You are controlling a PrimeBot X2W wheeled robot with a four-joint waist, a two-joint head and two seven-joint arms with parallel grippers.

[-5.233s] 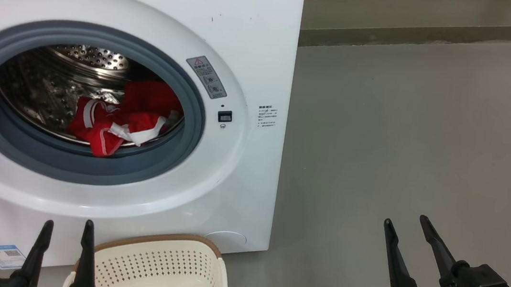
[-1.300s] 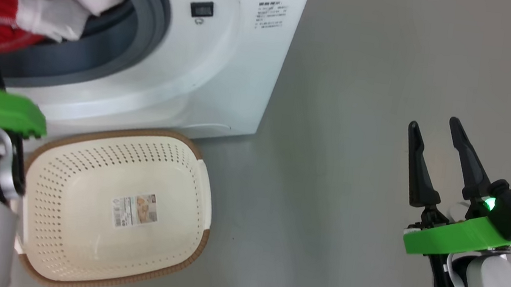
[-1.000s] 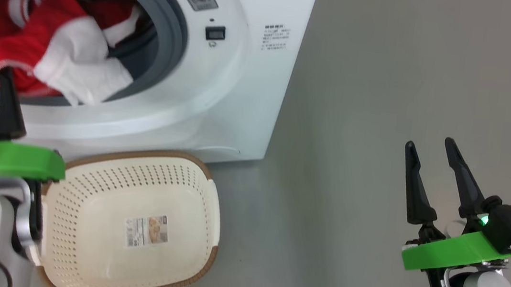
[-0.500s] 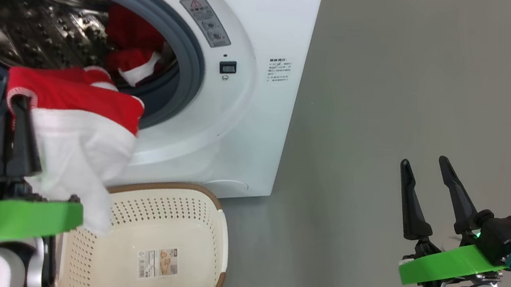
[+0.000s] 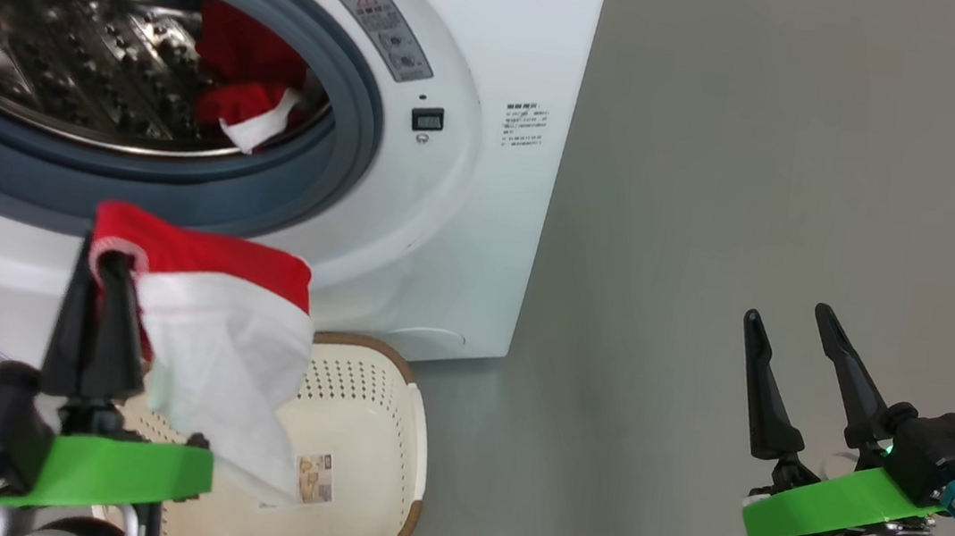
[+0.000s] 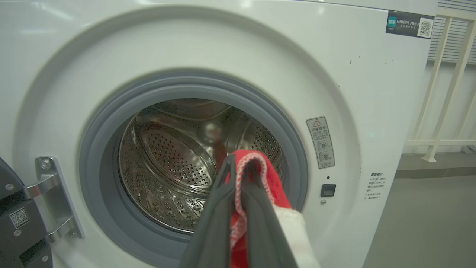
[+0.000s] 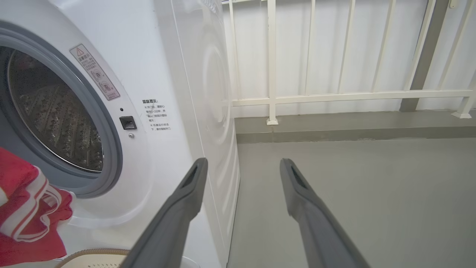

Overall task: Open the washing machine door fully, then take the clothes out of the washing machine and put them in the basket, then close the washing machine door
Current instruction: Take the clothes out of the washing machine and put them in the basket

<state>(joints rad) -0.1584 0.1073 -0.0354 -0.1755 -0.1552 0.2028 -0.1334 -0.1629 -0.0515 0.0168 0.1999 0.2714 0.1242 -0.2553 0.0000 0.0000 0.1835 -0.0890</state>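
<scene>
Door step looks done: the washing machine door point(image 6: 15, 223) stands swung out on its hinge point(image 6: 55, 201) at the left of the left wrist view, and the mouth of the washing machine point(image 5: 480, 241) is unobstructed. Unloading is underway, approx. mid-stage. The left gripper point(image 5: 103, 257) is clamped tight on a red-and-white garment point(image 5: 227, 338), which hangs outside the drum point(image 5: 61, 59), in front of the machine and above the near-left part of the basket point(image 5: 405, 395), not yet in it. The basket sits on the floor just in front of the machine; what shows of its inside holds no clothes, only a paper label point(image 5: 316, 479). More red clothes w/ white trim point(image 5: 246, 93) lie at the drum's right side. The right gripper point(image 5: 787, 314) has its fingers spread wide, holds nothing, and hangs over bare floor point(image 5: 769, 157) well right of the machine. Judged left to do: drop this piece, fetch the rest from the drum, then shut the door.
</scene>
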